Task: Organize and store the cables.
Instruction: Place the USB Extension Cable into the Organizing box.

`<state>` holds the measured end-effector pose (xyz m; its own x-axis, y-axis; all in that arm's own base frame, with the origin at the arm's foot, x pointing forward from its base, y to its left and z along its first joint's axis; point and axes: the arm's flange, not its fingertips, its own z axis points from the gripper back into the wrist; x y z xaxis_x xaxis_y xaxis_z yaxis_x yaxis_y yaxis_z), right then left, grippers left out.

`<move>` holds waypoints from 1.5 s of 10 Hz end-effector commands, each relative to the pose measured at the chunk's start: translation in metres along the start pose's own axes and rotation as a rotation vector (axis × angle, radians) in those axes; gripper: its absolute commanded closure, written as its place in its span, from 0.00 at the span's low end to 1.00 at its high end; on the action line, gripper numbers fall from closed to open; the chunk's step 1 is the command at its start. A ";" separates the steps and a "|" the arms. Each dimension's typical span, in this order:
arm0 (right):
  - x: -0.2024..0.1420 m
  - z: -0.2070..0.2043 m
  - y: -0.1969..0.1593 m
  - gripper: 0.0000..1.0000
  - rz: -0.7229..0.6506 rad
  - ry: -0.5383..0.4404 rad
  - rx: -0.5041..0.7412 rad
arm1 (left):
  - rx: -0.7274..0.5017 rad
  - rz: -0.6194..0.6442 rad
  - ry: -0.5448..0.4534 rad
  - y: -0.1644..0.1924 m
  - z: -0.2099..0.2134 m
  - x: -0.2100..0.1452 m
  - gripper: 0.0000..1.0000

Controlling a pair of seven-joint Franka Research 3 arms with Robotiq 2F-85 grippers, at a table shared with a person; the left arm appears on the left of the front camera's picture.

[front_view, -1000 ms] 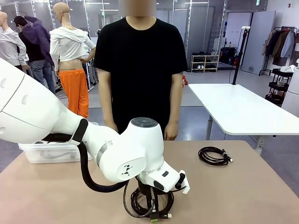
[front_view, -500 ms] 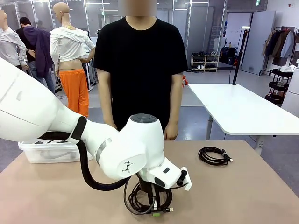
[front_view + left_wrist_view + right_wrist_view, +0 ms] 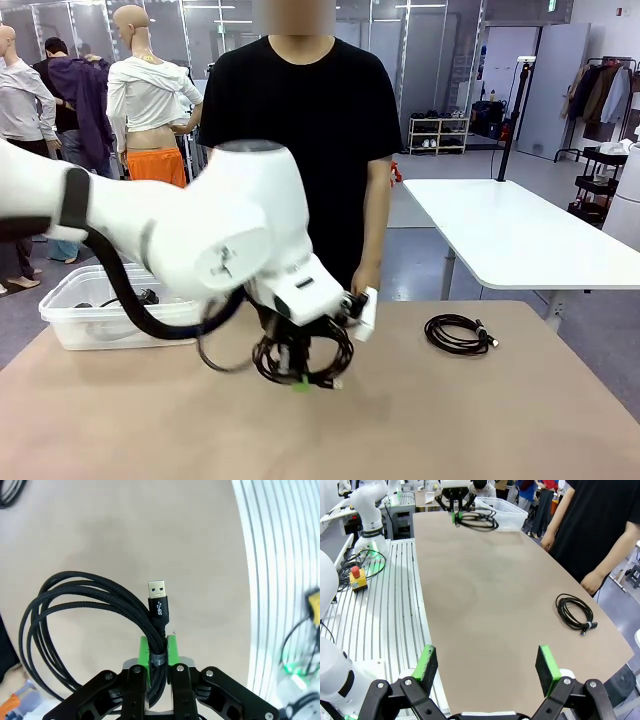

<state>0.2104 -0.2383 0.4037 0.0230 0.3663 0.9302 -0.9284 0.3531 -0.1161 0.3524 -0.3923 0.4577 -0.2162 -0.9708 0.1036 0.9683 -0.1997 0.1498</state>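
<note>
We log left gripper clamped on coiled cable — coil hangs above table, near clear bin. Right gripper wide, empty. Farther right lies second cable — neither binned yet; we judge roughly midway.

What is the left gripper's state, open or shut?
Shut: the left gripper pinches the cable coil between its green pads.

Braided matt cable, shiny metal plug, matt tan tabletop, clear plastic bin
</note>
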 end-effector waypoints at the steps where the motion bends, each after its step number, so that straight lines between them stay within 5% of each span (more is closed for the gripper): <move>1: 0.001 0.000 0.000 0.00 0.021 -0.011 -0.005 | -0.010 -0.031 -0.033 0.009 0.014 -0.028 1.00; 2: 0.001 0.000 0.000 0.00 0.021 -0.011 -0.005 | 0.000 0.000 0.000 0.000 0.000 0.000 1.00; 8: 0.001 0.000 0.000 0.00 0.021 -0.011 -0.005 | 0.000 0.000 0.000 0.000 0.000 0.000 1.00; 9: 0.001 0.000 0.000 0.00 0.021 -0.011 -0.005 | -0.025 -0.010 -0.003 -0.002 -0.002 0.000 0.84; 12: 0.001 0.000 0.000 0.00 0.021 -0.011 -0.005 | 0.096 -0.276 0.042 0.039 0.033 -0.084 0.84; 15: 0.001 0.000 0.000 0.00 0.021 -0.011 -0.005 | 0.175 -0.291 0.087 0.093 0.067 -0.208 0.84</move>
<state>0.2104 -0.2384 0.4038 0.0216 0.3675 0.9298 -0.9281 0.3531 -0.1180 0.4641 -0.2193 0.5168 -0.4630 -0.8850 -0.0496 0.8408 -0.4562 0.2916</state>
